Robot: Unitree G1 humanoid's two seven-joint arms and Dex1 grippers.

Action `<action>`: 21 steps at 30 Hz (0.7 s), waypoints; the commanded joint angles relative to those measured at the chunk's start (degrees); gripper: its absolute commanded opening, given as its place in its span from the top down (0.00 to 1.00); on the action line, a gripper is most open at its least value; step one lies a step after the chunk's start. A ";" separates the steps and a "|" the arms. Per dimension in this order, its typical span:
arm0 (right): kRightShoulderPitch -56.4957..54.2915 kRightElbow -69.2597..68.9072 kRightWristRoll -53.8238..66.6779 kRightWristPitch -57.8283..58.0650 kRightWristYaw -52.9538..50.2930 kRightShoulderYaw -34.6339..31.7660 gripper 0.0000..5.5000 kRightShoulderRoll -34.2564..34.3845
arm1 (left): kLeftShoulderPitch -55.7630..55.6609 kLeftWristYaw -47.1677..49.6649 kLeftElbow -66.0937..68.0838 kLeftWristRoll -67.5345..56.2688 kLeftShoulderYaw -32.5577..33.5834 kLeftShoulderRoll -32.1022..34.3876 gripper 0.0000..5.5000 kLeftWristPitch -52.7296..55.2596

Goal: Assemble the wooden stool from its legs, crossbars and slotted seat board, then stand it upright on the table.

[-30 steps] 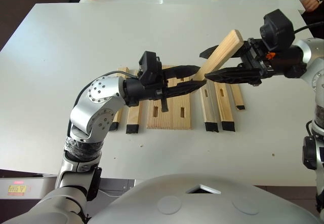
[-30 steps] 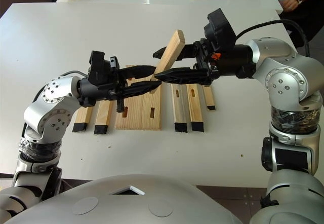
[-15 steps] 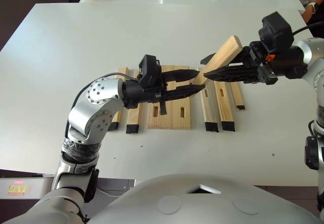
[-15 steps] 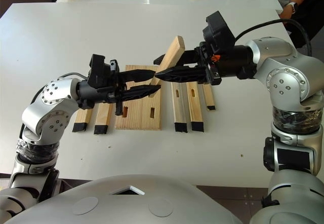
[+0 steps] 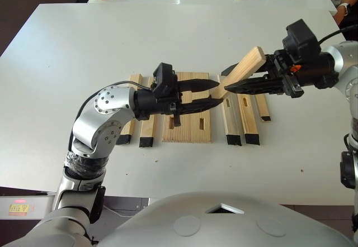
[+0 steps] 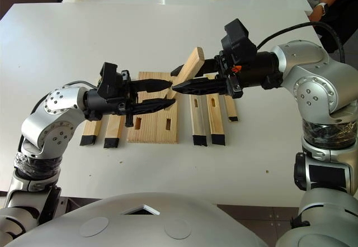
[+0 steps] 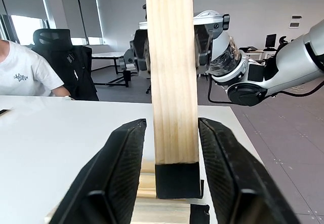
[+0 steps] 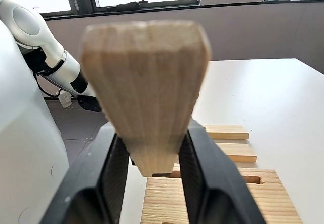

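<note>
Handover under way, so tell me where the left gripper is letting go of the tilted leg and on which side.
It is letting go of the leg low, just above its black cap, on the robot's left. The right gripper holds its upper part, so that lower stretch can probably go free. The open left gripper brackets the leg's flat sides there.

From where I stand, no lettering can be read. The small red-lit panel (image 5: 19, 205) below the near left edge of the white surface (image 5: 67, 62) shows marks too small to tell.
</note>
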 commanded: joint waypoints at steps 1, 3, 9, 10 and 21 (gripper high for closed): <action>-0.55 1.09 -1.86 -1.44 -1.15 -0.54 0.76 -0.24 | 0.77 -1.72 1.46 6.04 -2.70 2.07 0.53 -3.84; -0.87 2.27 -3.83 -3.10 -1.47 -0.57 0.76 -0.59 | 1.51 -2.14 1.56 6.97 -2.99 2.37 0.48 -5.02; 0.35 8.66 -16.47 -14.90 -0.34 0.71 0.76 -4.67 | 4.05 -0.94 1.14 8.03 -2.27 1.99 0.44 -6.87; 1.46 9.93 -19.19 -18.06 0.87 1.38 0.76 -5.75 | 4.45 -0.29 1.18 8.10 -1.90 1.76 0.44 -7.02; 8.36 22.64 -31.05 -34.86 5.04 4.17 0.76 -6.13 | 7.10 4.97 2.08 10.61 -0.05 0.00 0.44 -9.85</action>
